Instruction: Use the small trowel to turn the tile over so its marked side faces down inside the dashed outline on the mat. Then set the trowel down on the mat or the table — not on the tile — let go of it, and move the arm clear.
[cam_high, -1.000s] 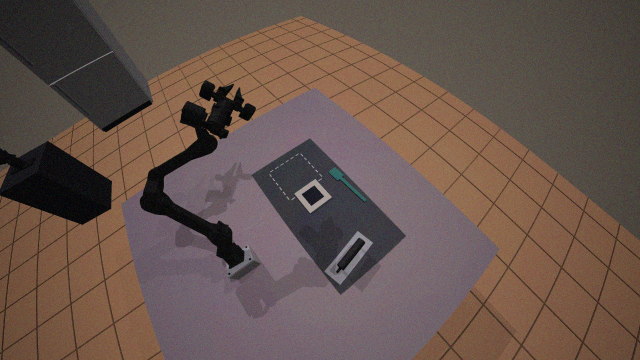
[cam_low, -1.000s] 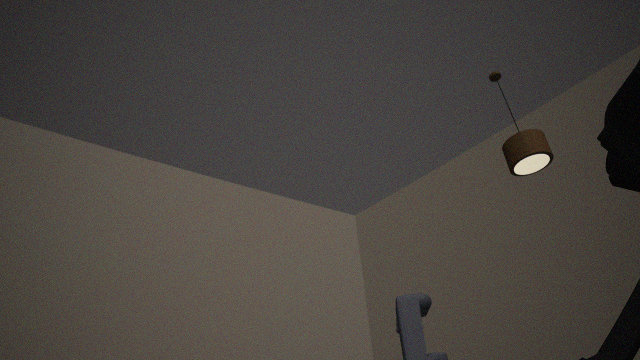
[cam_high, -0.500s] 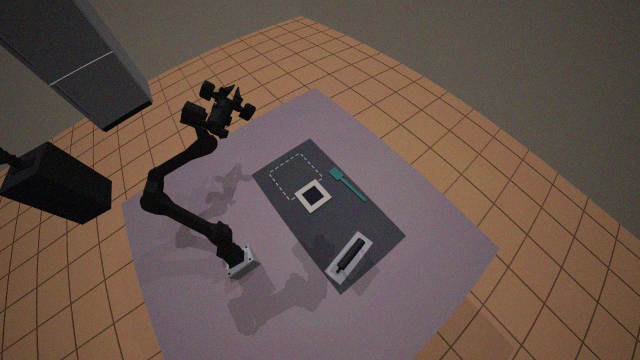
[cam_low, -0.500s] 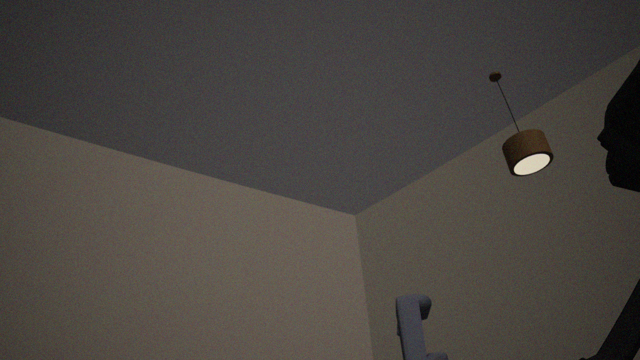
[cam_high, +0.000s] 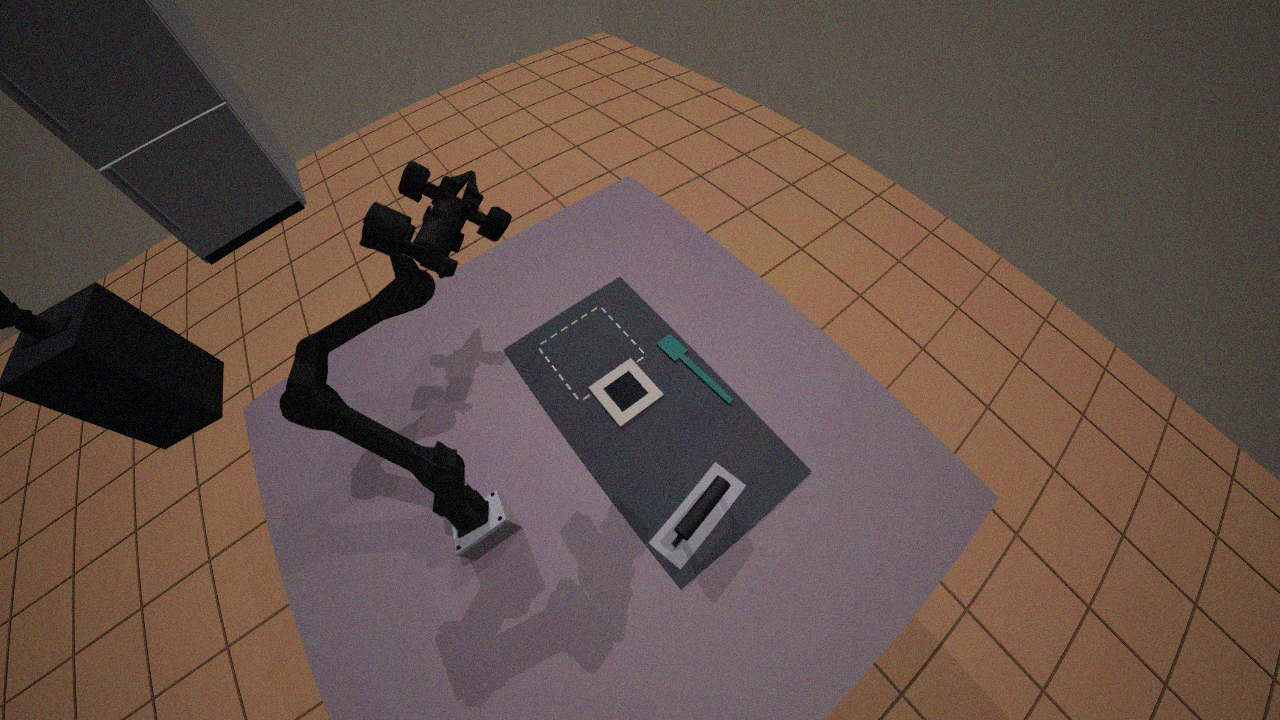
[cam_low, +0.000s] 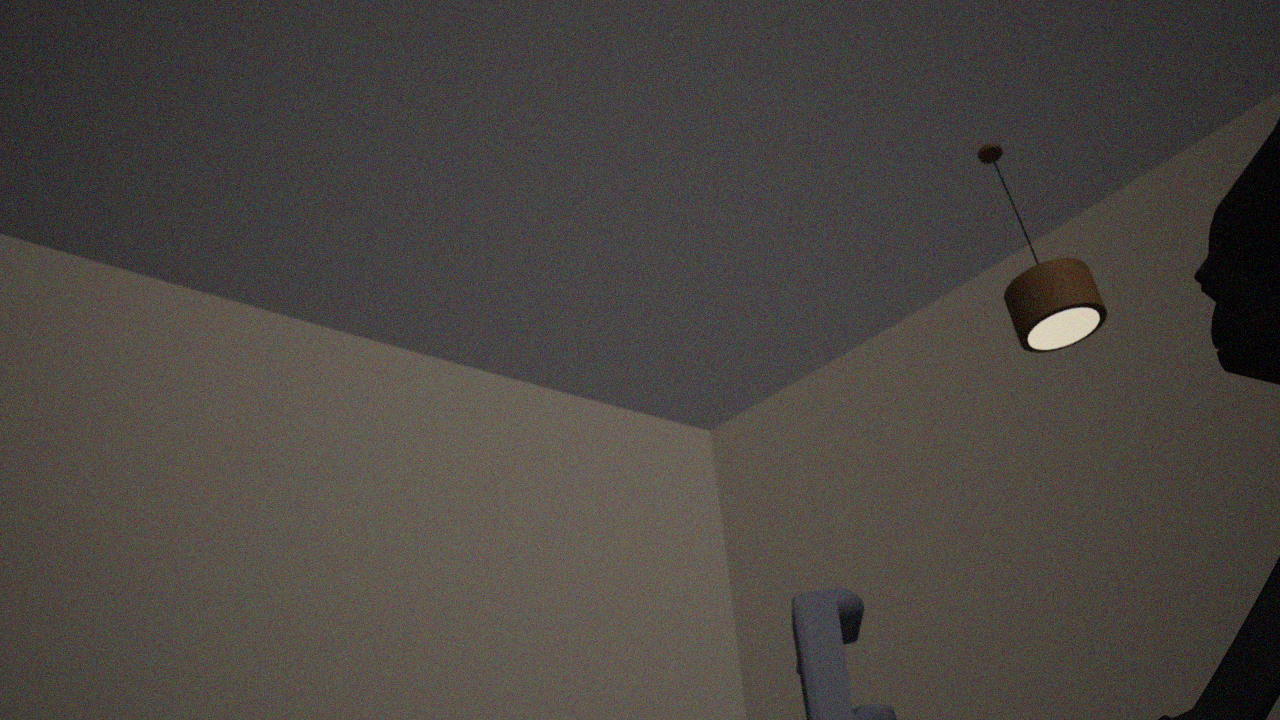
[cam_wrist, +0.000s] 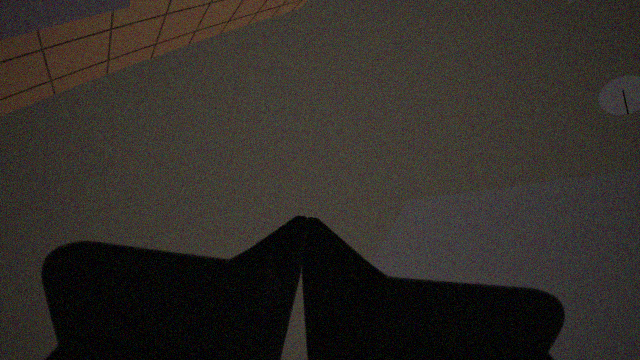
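Tile (cam_high: 625, 391) lies flat on the dark mat (cam_high: 644, 443), a dark square inside its pale border facing up. One edge of the tile laps over a side of the dashed outline (cam_high: 560, 373); most of the tile sits outside it. Whether the dark square is the marked side: cannot tell for certain.

Trowel (cam_high: 702, 376) rests on the mat near its long edge, on the side away from the arm's base plate (cam_high: 499, 512). It is teal, apart from the tile, with its blade nearer the outline end of the mat. Nothing grips it.

Tool (cam_high: 470, 174) (cam_wrist: 305, 227): closed, fingertips together in the wrist view, with nothing held. A thin wedge of light shows between the fingers below the tips. In the top view the tool is well apart from both tile and trowel, with the arm (cam_high: 366, 313) bent and raised above the counter (cam_high: 859, 447).

Pale plate (cam_high: 731, 483) with a black cylinder (cam_high: 702, 507) above it lies at the opposite end of the mat from the outline.

Exterior view: mostly walls and ceiling, plus a lit hanging lamp (cam_low: 1054, 293). Dark shapes at its right edge are cut off; cannot identify them. Work area falls outside that view.
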